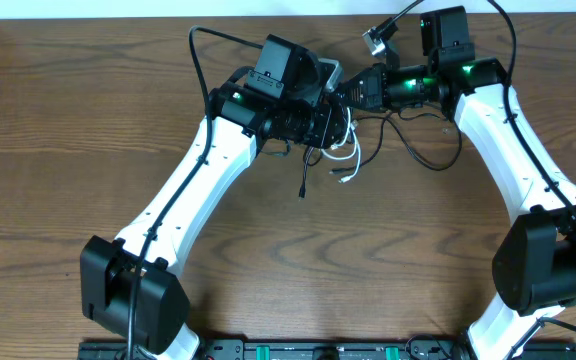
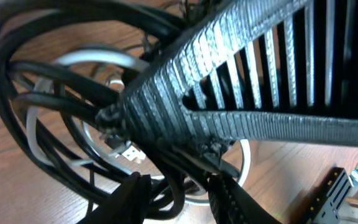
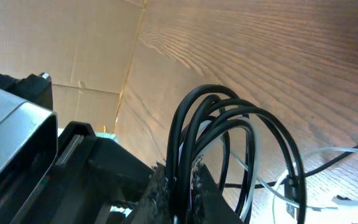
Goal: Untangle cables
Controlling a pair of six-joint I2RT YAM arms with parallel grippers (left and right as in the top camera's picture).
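Little of the untangling looks done. The cables (image 1: 346, 160) hang as one clump toward twelve o'clock over the bench (image 1: 68, 150), right where the two arms meet, and black and white strands cross each other there.

From overhead, only a few pieces have come clear of the knot:
- One black loop (image 1: 433, 160) trails off toward three o'clock.
- One black end (image 1: 303, 185) points down toward six o'clock.
- A white cable (image 1: 348, 168) curls out at about five o'clock of the clump.

The right claw (image 3: 179, 186) is closed tight on the cables. In its own camera several black loops rise out of it in a stacked coil, with a white strand threaded among them. That coil is lifted off the wood, and much of the rest hangs in the air from the claws.

The left claw (image 2: 179, 202) sits at six o'clock in its own view, just beside the right one. Its fingers (image 2: 132, 199) stand somewhat apart with black strands running through the gap. I cannot tell whether they pinch those strands or only straddle them, because the other claw's ribbed finger blocks much of the view.

Nearly all of the job looks left to do. No cable lies apart from the others, so the coil (black loops wound close together) needs drawing out strand by strand. The white cable needs pulling free of the black ones.
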